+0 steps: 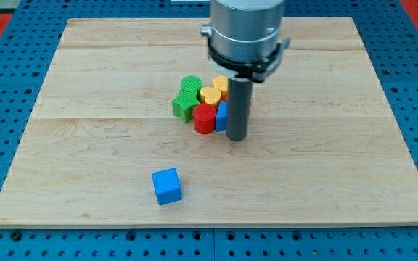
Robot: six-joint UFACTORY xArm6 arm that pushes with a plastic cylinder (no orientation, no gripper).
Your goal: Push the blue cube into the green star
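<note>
Rod's tip [236, 138] rests on the wooden board [85, 145], just right of a tight cluster w/ nothing held, pressed beside a second blue block [222, 116]. Blue cube [167, 185] sits alone, well apart from the tip, toward view's bottom-left. Green star [184, 107] is left of the tip, touching red cylinder [205, 119] and another green block [191, 85].

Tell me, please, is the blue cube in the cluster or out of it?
Out: the blue cube sits alone near the view's bottom, apart from the green star.
</note>
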